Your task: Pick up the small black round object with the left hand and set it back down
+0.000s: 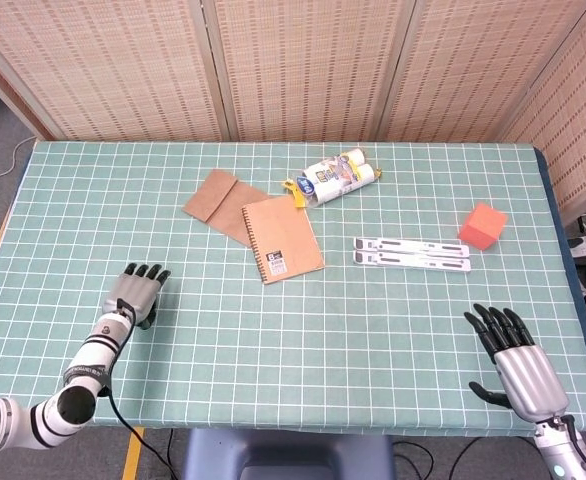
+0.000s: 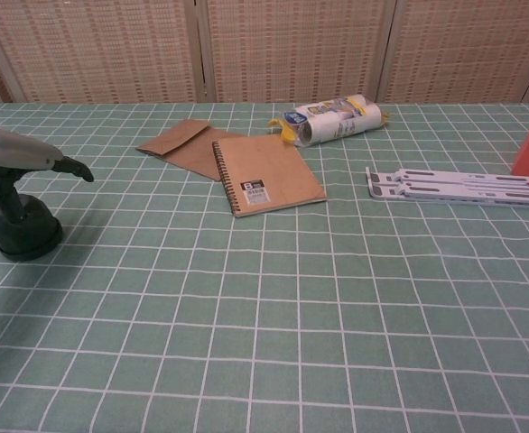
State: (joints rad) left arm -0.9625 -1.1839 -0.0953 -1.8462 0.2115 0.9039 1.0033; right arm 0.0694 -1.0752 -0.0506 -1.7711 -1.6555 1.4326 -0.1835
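Note:
The small black round object [image 2: 30, 236] stands on the green checked tablecloth at the near left. My left hand [image 2: 19, 155] hovers just above it, fingers stretched forward and apart. Its thumb [image 2: 10, 206] reaches down to the object's top, and nothing is gripped. In the head view the left hand [image 1: 139, 291] covers the object almost fully. My right hand [image 1: 518, 364] hovers above the table's near right corner with its fingers spread and nothing in it. The chest view does not show it.
A brown spiral notebook [image 1: 283, 240] and a brown envelope [image 1: 213, 197] lie mid-table. Behind them is a white roll package [image 1: 338, 177]. A flat white stand [image 1: 411, 254] and an orange block [image 1: 482, 226] sit to the right.

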